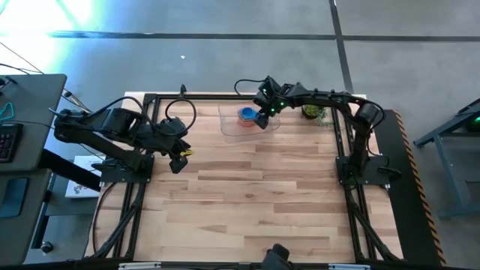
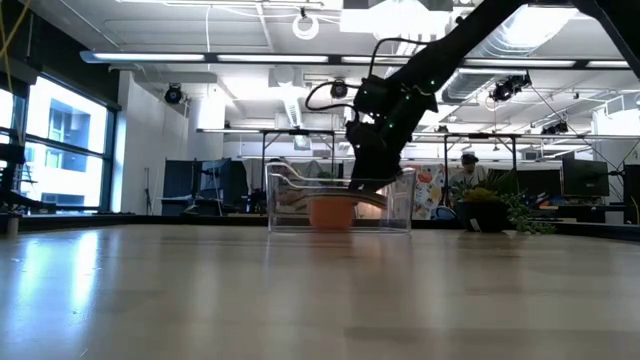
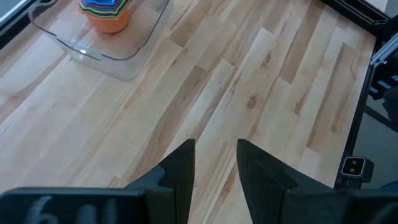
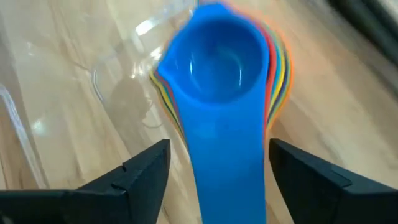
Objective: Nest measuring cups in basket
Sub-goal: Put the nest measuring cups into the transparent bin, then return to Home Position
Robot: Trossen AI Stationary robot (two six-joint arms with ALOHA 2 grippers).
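Your right claw (image 4: 217,171) hangs over the far end of the table inside the clear basket (image 1: 229,127), fingers spread wide and gripping nothing; the stack of measuring cups (image 4: 217,68) sits nested just ahead of the fingertips, blue cup (image 1: 246,114) on top, its flat handle running back between the two fingers without touching either. Your left claw (image 3: 214,171) waits well away at the table's left edge, fingers a narrow gap apart and empty, with the basket and cup stack far ahead of it. A small potted plant (image 1: 313,112) stands just beside the right arm, outside the basket.
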